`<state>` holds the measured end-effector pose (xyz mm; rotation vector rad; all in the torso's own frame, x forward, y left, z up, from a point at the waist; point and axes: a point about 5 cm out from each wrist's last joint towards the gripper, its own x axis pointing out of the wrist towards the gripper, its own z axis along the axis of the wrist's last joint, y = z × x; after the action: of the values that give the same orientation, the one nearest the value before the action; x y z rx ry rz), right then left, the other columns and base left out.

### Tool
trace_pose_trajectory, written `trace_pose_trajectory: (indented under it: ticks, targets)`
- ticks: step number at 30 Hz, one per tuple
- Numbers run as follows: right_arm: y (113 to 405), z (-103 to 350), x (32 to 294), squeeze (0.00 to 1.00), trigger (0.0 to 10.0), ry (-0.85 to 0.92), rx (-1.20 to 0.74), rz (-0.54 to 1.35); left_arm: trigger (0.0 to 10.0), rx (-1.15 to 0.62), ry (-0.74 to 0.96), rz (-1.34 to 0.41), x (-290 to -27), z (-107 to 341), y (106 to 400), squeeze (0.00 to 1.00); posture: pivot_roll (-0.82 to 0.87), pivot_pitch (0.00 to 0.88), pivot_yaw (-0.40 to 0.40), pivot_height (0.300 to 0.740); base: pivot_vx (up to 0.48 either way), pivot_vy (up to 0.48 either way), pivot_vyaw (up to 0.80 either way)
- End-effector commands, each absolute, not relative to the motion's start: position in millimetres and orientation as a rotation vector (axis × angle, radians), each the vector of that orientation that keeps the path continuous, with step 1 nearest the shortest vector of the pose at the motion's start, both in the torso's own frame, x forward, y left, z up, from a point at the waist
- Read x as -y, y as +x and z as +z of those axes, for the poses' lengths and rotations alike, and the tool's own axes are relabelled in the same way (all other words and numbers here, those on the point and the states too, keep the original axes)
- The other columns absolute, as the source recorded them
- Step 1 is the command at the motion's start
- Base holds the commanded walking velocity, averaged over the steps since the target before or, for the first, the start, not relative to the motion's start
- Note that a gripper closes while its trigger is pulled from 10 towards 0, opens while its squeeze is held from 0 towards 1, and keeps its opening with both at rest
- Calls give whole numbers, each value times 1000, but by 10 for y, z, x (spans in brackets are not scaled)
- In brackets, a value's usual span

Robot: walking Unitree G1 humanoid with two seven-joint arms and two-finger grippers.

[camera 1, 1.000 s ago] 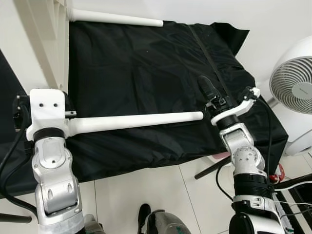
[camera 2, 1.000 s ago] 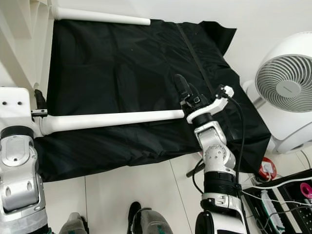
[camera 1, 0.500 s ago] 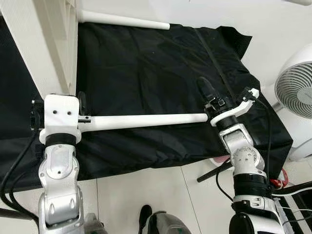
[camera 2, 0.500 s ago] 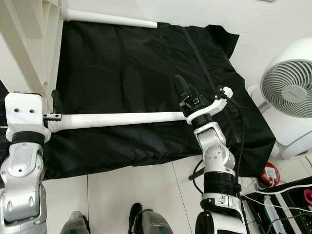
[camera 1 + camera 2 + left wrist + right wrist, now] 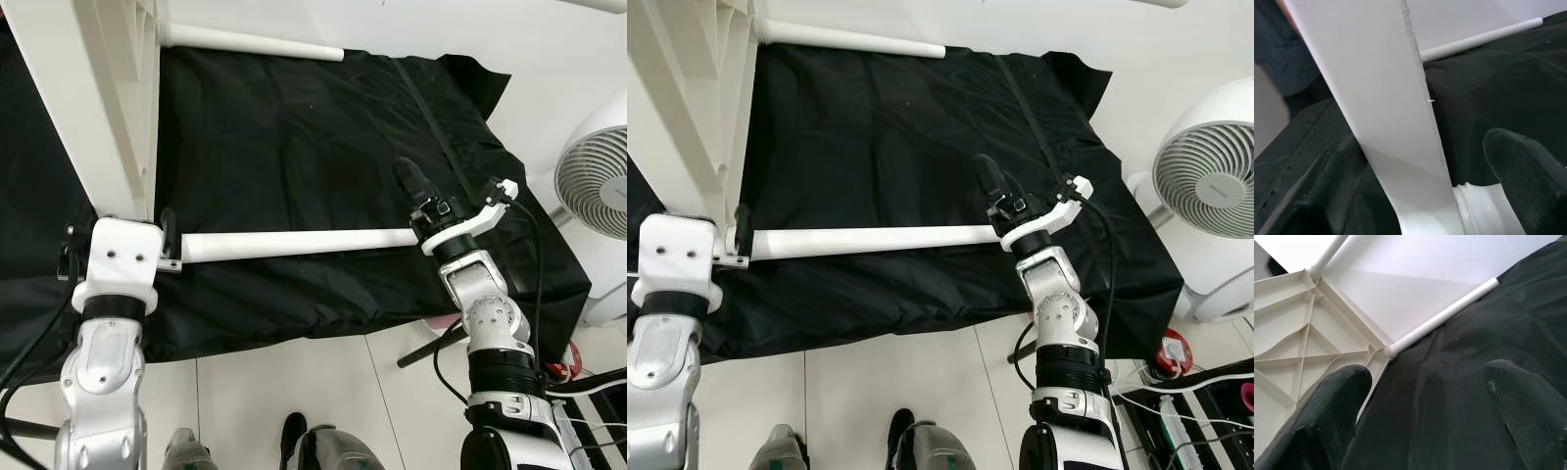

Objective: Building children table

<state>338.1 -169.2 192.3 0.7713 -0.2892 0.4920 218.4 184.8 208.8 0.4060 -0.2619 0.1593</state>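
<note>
A white table top stands on edge at the left, its ribbed underside facing the black cloth. One white leg sticks out from its far corner. A second white leg lies level across the cloth, its left end against the table top's near corner. My left gripper is there, fingers spread on either side of that leg end and the panel edge. My right gripper stands open by the leg's right end, pointing away over the cloth, nothing between its fingers.
A white fan stands on the floor at the right, beside the cloth's edge. Cables and a power strip lie at the lower right. White floor tiles run along the near side, where my feet are.
The view has shifted. My left gripper and the leg's left end have come closer to the table top's near corner. The right gripper has stayed by the leg's other end.
</note>
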Motion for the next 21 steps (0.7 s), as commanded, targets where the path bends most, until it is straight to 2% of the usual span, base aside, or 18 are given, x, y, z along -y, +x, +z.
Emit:
trace_pose_trajectory:
  ticks: [1,7,13,16,21]
  targets:
    - [3387,1902,1748,0,10000,757,289,473,10000,257,412,33,-1746,2073,2159,0,98,149,-121,740,0,0,0]
    - [3407,1887,1703,0,10000,742,275,492,10000,169,438,-219,-1587,1902,2005,0,116,147,-125,740,0,0,0]
    - [3405,1858,1651,0,10000,732,258,514,10000,130,407,-386,-1376,1805,2087,0,114,143,-124,740,0,0,0]
    - [3405,1856,1645,0,10000,732,257,516,10000,134,405,-396,-1357,1808,2100,0,114,143,-124,740,0,0,0]
    - [3399,1872,1644,0,10000,721,264,519,10000,87,361,-397,-1259,1696,2296,0,95,138,-111,740,0,0,0]
